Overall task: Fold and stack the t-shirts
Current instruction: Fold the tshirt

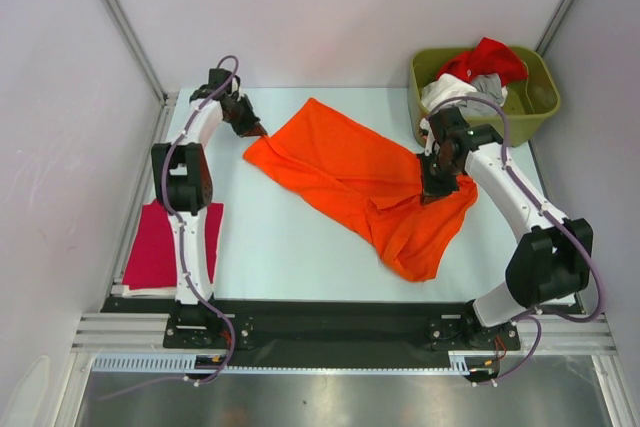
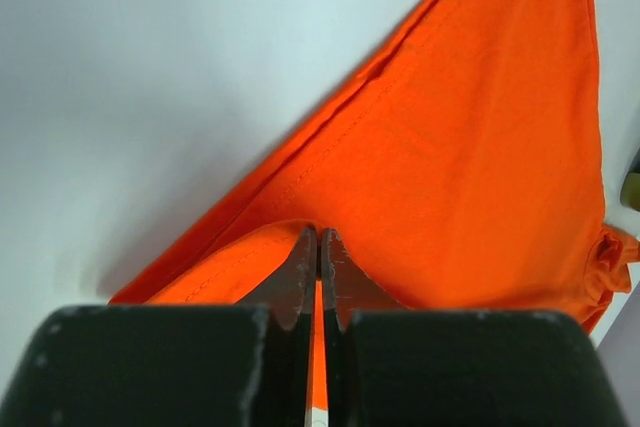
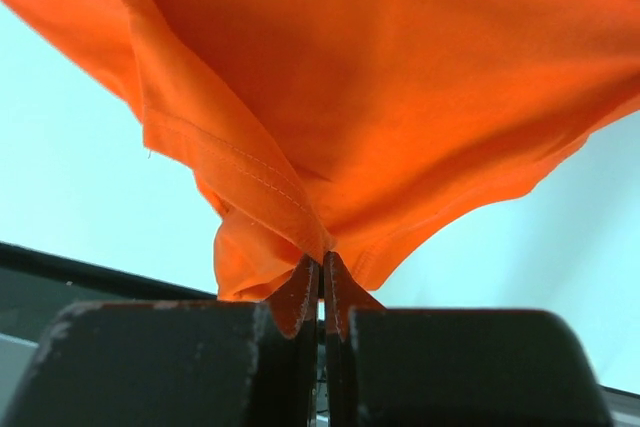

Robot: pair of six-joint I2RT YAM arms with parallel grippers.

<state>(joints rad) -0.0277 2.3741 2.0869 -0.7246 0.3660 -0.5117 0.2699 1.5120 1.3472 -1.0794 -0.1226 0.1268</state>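
While the orange t-shirt (image 1: 350,172) lies rumpled, left pincer (image 2: 319,237) clamps its corner, right pincer (image 3: 322,262) its edge.

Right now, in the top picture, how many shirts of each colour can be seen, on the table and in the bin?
orange shirt: 1
magenta shirt: 1
red shirt, in the bin: 1
white shirt, in the bin: 1
Total: 4. A greyish fold in the bin may be a fifth shirt; I cannot tell.

Robotics lab cell, plain white panel walls (image 1: 350,7), aluminium frame rail (image 1: 120,332), pale table (image 1: 290,237)
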